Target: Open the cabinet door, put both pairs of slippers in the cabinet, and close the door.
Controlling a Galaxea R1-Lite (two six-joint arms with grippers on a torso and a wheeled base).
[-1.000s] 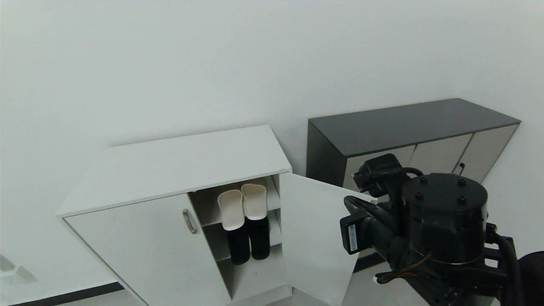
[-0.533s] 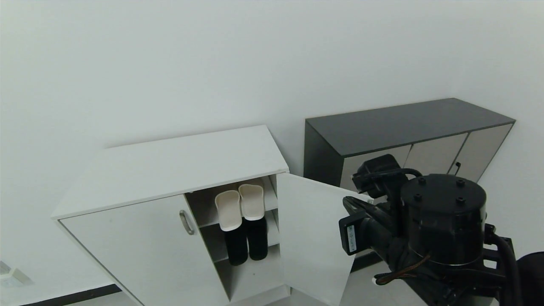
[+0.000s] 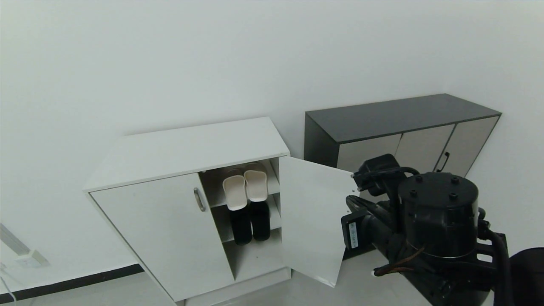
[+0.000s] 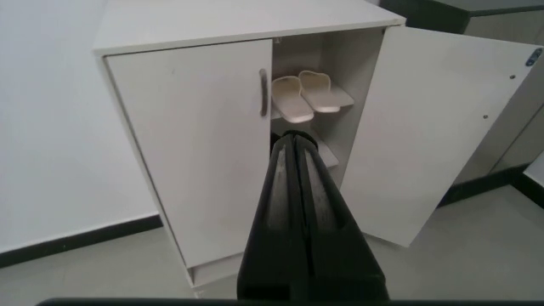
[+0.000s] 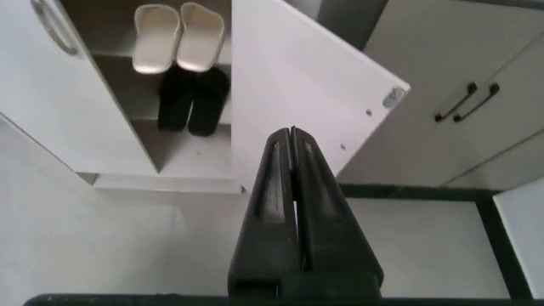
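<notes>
Near: I read both claws pinched fully closed, holding nothing. The right gripper (image 5: 291, 136) points at the open door (image 3: 312, 221), right of centre in the head view; contact unclear. The left gripper (image 4: 295, 140) faces the cabinet (image 3: 191, 148). Inside, at centre, white slippers (image 3: 245, 190) sit above black slippers (image 3: 250, 225). I judge only closing remains.

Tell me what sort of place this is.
Probably a home or office entryway: a white shoe cabinet, door open, holds a white pair and a black pair of slippers, and a dark sideboard stands beside it against a bare wall.
</notes>
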